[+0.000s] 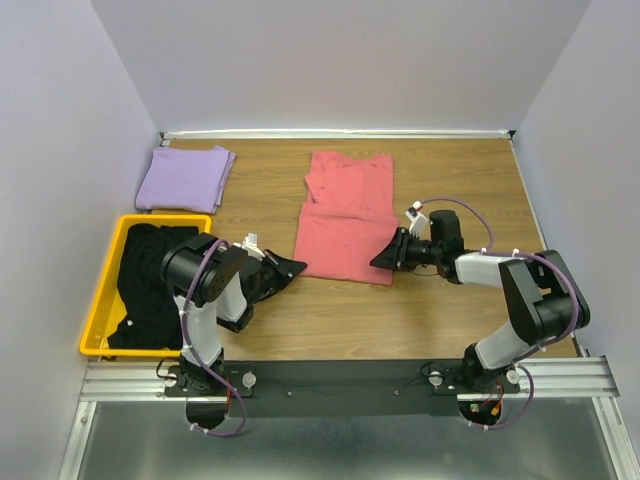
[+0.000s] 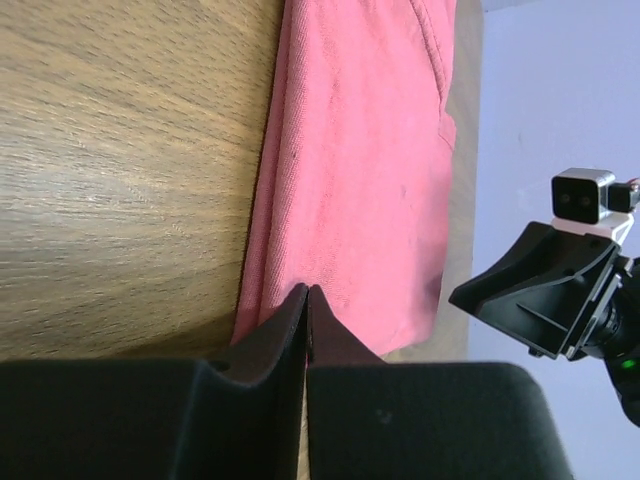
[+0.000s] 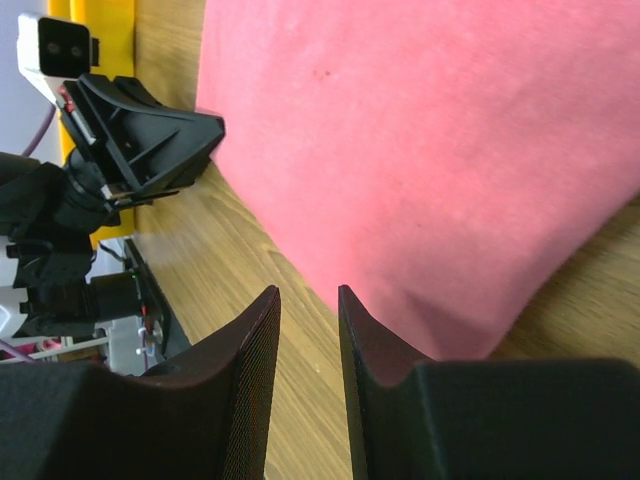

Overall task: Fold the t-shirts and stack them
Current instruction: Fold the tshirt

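T-shirt, salmon-pink, lies long axis near-to-far; left fingers closed at its corner, right fingers parted.

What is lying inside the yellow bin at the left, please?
Crumpled black t-shirts fill the yellow bin. How many cannot be told; they cover its floor, and the left arm hides the bin's right side.
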You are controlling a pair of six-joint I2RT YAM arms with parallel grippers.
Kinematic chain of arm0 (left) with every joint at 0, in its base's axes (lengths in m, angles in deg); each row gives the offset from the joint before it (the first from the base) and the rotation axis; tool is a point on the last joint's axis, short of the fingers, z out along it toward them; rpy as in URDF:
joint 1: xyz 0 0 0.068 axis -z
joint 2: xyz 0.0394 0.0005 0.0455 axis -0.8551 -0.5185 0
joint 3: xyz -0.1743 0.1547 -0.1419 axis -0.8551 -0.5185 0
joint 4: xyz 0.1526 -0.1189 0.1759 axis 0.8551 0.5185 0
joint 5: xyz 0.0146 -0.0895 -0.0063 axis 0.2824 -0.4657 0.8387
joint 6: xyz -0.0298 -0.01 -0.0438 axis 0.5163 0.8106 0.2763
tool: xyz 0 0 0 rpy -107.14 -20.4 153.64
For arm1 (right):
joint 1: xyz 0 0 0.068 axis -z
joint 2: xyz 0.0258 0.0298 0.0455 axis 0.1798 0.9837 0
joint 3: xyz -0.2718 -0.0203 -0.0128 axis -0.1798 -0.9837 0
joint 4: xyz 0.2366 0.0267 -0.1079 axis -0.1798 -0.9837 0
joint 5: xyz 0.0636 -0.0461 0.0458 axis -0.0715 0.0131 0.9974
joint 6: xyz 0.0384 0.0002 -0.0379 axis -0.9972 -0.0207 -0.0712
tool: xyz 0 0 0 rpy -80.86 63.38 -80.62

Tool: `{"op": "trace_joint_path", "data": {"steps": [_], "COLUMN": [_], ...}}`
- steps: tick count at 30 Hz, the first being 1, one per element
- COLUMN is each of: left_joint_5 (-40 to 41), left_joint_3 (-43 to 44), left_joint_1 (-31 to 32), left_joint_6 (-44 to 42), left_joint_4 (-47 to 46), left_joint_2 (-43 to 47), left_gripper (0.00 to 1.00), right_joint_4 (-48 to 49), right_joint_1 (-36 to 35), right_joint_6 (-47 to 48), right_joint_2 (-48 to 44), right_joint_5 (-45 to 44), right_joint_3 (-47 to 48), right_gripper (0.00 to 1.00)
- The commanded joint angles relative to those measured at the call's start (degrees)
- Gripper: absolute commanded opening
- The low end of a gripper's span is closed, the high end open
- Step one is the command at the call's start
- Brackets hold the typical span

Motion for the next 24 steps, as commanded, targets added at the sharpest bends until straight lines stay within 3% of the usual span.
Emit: {"op": "trace_joint_path", "data": {"steps": [1, 5, 15, 21, 24], "left_joint_5": [0.8, 0.3, -0.7, 1.2, 6.4], "left_joint_3": [-1.9, -2.5, 1.0, 5.9, 11.9], "left_joint_1": [-0.9, -1.0, -1.0, -1.0, -0.5], "left_joint_6": [-1.2, -1.5, -8.1, -15.0, -21.1], "left_joint_4": [-20.9, -18.4, 4.7, 32.9, 53.5], "left_joint_2": [-1.3, 5.4, 24.6, 36.7, 42.1], "left_gripper": [0.1, 0.1, 0.14, 0.19, 0.27], "right_joint_4": [-1.8, -1.9, 0.9, -5.7, -15.9], "right_joint_1": [0.6, 0.7, 3.8, 4.2, 4.2], "right_joint_6": [1.4, 1.0, 0.7, 2.6, 4.6], "right_joint_2": [-1.2, -1.2, 4.8, 1.2, -1.5], "right_joint_5": [-2.2, -2.1, -1.8, -7.3, -14.4], "right_joint_3": [-1.3, -1.9, -5.5, -5.4, -1.6], "right_gripper": [0.37, 0.37, 0.36, 0.36, 0.37]}}
